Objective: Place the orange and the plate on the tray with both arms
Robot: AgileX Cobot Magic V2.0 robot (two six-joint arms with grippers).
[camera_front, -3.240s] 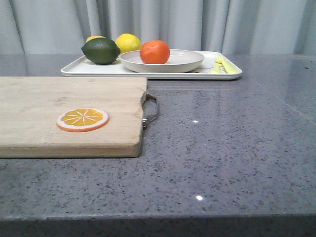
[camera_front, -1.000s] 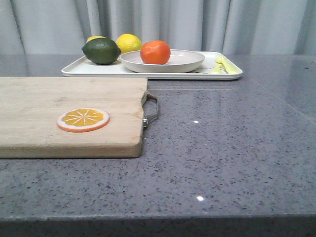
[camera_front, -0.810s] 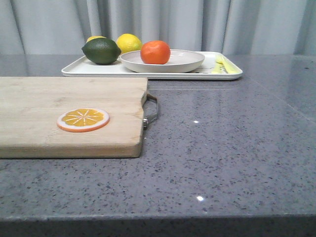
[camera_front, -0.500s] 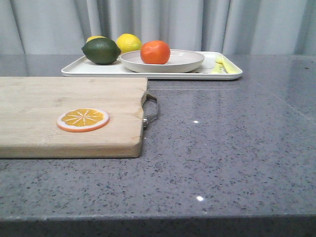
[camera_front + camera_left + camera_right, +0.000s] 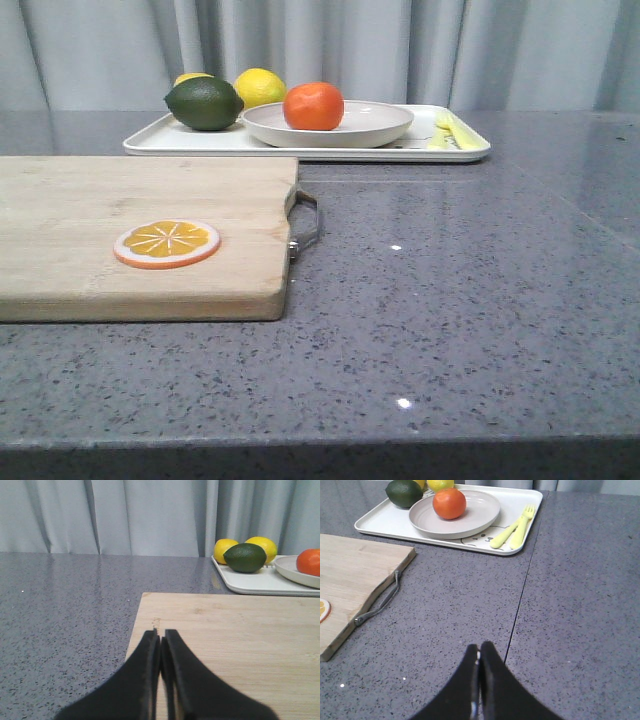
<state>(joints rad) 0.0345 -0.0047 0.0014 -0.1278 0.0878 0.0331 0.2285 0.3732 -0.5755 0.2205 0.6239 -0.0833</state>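
Front view first: the orange (image 5: 313,106) already sits in the plate (image 5: 380,125), and the plate sits on the tray (image 5: 160,142) at the far side of the table (image 5: 450,300). No arm shows here at all. So to me the job looks done, and what's left for you is basically staying clear. Count here: 1 orange, 1 plate, 1 tray, 1 dark green fruit (image 5: 204,103), 2 lemons (image 5: 260,87) behind it, 1 cutting board (image 5: 140,235) with 1 orange slice (image 5: 167,243) on it, plus yellow cutlery at the tray's right end.

Left wrist view: your left gripper (image 5: 161,641) has its jaws pressed together with nothing between them, hanging over the near edge of the board. The tray corner with the green fruit and both lemons lies ahead and off to one side, well apart from the fingers. Most of the orange and a good part of the plate show.

Right wrist view: your right gripper (image 5: 479,652) is also pinched together and empty, over bare table. The tray lies ahead, long axis running across the gripper's line of sight, well apart from it. This view shows the cutlery (image 5: 515,530) as 2 pieces, a fork and something beside it. Neither arm looks clearly nearer, so I can't tell you which would reach first.
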